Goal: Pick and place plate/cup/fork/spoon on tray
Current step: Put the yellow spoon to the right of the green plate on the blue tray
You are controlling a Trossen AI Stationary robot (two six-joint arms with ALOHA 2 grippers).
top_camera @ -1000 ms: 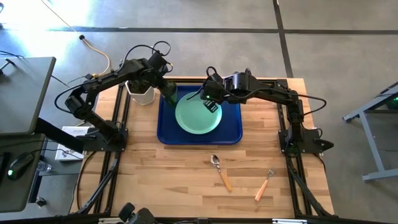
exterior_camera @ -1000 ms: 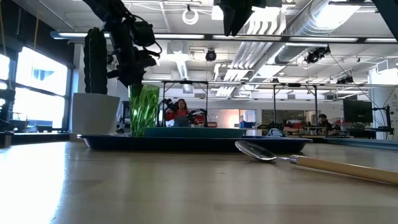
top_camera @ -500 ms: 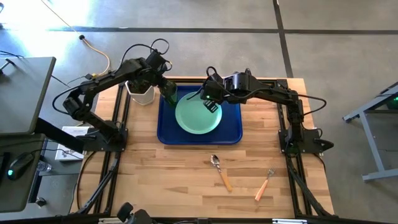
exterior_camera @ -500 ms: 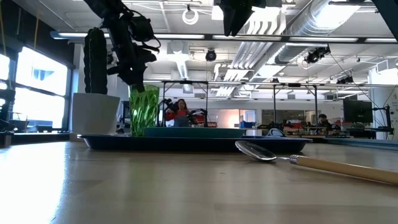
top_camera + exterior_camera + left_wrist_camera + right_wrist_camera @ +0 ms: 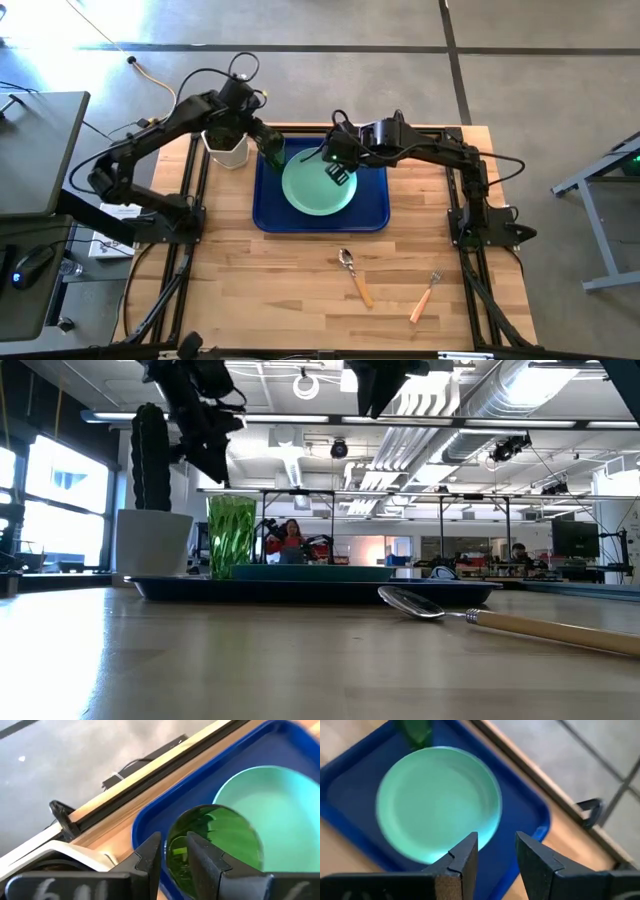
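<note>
1. Your left gripper [image 5: 268, 143] is released and empty. In the low view it hangs clear above the cup [image 5: 231, 537], with a gap between the fingers and the rim.
2. The cup stands upright in the tray [image 5: 375, 215], at the tray's upper-left corner in the high view, just beside the plate [image 5: 317, 185].
3. The plate lies flat in the tray, centre frame. Your right gripper [image 5: 339, 170] hovers over its upper right part, fingers parted, gripping nothing.
4. Left to place: the spoon [image 5: 354, 276] and the fork [image 5: 424, 296], both on bare table in the lower part of the high view, well apart from both grippers.
5. Key relation: both utensils lie down-frame of the tray. The spoon's bowl points up-left and its handle down-right; the fork's tines point up-right and its handle down-left. The fork is on the right arm's side. The spoon is near the middle, so likely the right arm's too.
6. The low view shows the cup's clearance from the gripper and the spoon's bowl [image 5: 412, 602] resting on the table; the fork does not show there.
7. The left wrist view looks straight down into the cup [image 5: 212, 847], past fingers that are clear of it.
</note>
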